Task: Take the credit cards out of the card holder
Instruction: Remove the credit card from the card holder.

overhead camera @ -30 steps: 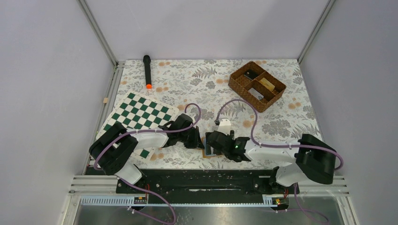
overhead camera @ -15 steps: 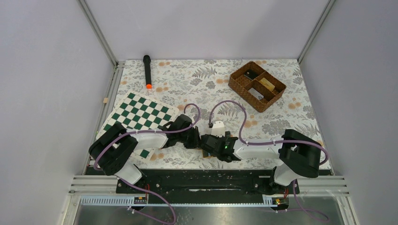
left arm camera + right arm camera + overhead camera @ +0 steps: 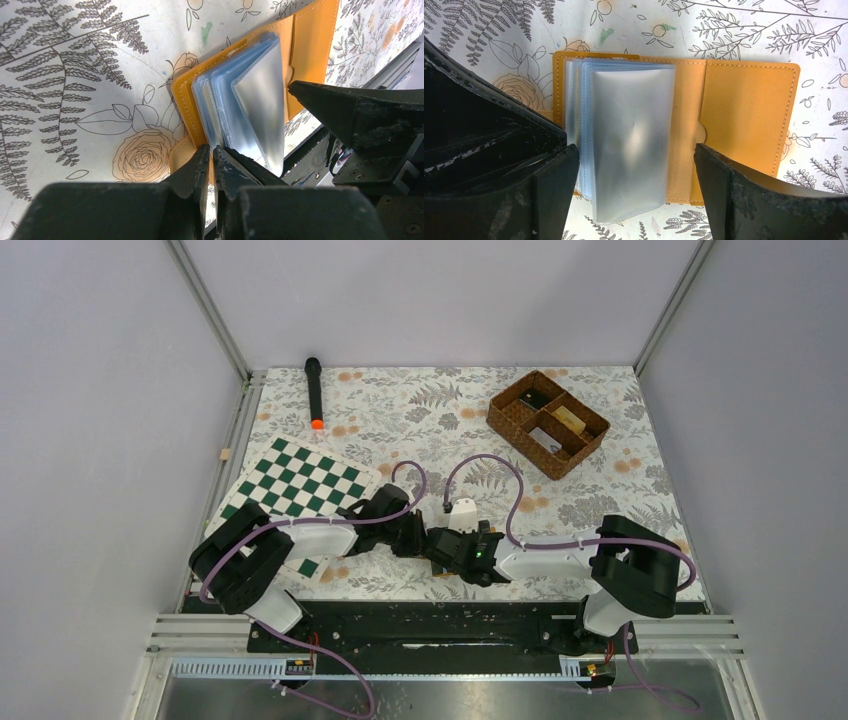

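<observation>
Pinching orange-tan leather card holder [image 3: 744, 115], left gripper [image 3: 211, 161] closed; straddling clear sleeves [image 3: 631, 130], right gripper [image 3: 634, 152] wide, empty; no cards out.

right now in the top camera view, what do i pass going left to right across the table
chess mat → left gripper → right gripper → wicker basket. Left out: the microphone, which lies within the chess mat's span, and the card holder, mostly hidden under the jaws in this view.
</observation>
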`<state>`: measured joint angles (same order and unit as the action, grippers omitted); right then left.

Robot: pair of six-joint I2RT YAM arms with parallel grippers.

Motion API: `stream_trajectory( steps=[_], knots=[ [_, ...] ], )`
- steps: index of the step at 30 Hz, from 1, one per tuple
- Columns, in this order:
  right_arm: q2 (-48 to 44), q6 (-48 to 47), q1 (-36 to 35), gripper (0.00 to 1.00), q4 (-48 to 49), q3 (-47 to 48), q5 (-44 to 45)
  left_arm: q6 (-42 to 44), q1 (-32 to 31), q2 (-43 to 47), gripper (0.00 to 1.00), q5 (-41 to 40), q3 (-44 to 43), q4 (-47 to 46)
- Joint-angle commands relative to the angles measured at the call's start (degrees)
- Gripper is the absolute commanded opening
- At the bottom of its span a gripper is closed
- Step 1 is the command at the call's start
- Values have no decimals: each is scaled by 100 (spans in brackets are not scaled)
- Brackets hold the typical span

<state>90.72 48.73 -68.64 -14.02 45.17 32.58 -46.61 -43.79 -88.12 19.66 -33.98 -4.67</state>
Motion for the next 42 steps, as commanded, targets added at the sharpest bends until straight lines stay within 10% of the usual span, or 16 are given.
stream_trajectory(
  steps=[1,23,36,42],
  knots=[
    [136,60,-53,88,-326,108,305,134,42,28,8,-298,166,338],
    [-1098,239,-41,61,21,-722,476,169,96,-7,8,-369,137,458],
    [-1600,287,26,66,-343,-1003,778,234,99,-1,8,-423,12,704],
    [-1405,-198,26,84,246,-757,186,218,101,-8,8,-377,-25,714]
  ],
)
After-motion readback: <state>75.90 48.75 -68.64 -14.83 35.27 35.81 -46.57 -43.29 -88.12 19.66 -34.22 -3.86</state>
